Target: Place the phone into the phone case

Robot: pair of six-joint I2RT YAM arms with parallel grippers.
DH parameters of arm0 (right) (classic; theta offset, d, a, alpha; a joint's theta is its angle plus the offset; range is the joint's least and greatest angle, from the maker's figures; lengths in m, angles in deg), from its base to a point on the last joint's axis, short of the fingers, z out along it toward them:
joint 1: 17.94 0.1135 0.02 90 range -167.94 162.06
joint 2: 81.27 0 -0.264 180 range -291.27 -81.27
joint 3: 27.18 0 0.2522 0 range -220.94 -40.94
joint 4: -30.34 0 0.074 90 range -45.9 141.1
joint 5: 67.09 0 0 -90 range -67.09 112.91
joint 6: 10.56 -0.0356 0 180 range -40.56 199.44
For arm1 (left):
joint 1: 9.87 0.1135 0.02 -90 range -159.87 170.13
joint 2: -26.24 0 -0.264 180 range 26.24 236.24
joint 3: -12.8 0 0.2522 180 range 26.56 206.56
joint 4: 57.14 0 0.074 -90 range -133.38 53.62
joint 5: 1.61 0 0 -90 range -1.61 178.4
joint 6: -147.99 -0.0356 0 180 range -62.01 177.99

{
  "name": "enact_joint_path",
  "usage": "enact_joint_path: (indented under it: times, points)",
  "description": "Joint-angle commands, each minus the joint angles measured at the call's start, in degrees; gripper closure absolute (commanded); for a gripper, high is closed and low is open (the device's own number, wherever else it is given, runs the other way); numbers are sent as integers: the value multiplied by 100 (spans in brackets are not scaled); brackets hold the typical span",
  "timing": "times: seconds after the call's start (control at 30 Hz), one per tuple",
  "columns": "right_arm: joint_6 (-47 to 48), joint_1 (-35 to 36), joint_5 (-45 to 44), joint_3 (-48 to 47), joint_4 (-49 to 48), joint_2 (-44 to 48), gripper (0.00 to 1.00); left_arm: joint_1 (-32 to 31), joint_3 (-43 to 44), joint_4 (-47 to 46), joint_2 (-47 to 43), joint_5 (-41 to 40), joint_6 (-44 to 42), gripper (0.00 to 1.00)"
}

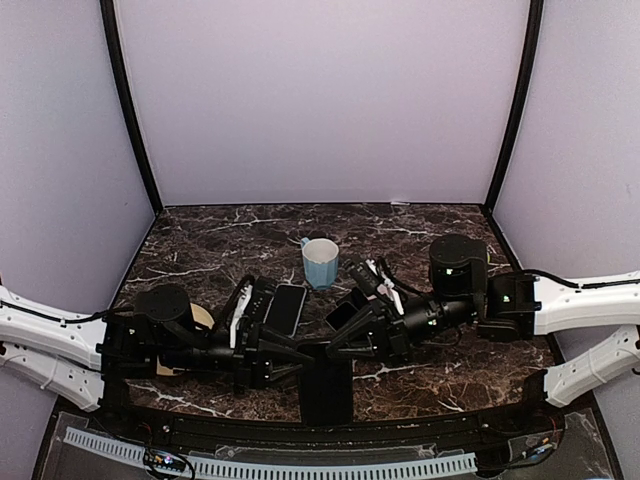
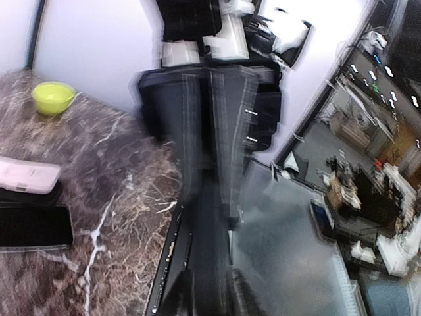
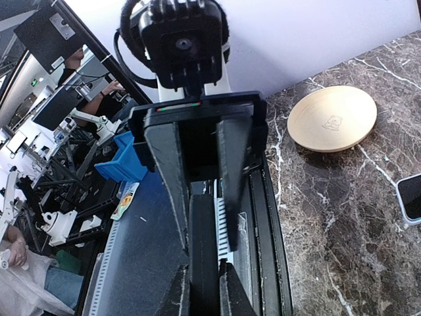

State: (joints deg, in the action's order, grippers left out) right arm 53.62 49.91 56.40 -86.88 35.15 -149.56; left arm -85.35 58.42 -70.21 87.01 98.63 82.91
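Inward, both arms (image 1: pixel 440 315) raised; right gripper (image 3: pixel 204 273) tight on black slab (image 3: pixel 202 224), left gripper (image 1: pixel 305 357) unclear.

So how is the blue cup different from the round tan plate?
The cup is light blue; the plate is tan. The cup stands tall and open-topped; the plate lies low and flat. The cup sits mid-table toward the back; the plate sits nearer the front edge, on the left. Both are round and rest on the dark marble table.
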Motion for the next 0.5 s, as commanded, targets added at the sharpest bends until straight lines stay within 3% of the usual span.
enact_joint_path:
  times: [0.0,0.07,0.17,0.23,0.3,0.47]
  points:
    - [-97,15,193,-186,-676,17,100,7,145,-99,203,278,-41,95]
    - [-165,22,137,-91,-674,9,95,12,131,-206,173,238,-36,100]
    - [-325,17,-23,269,-707,49,59,73,-31,-368,15,97,67,100]
    - [-485,17,-124,544,-844,90,50,205,-136,-388,-123,73,183,100]
    - [-699,17,-190,795,-1152,101,52,331,-245,-400,-242,99,294,100]
    - [-946,18,-158,876,-1769,-145,84,461,-321,-401,-310,198,449,100]
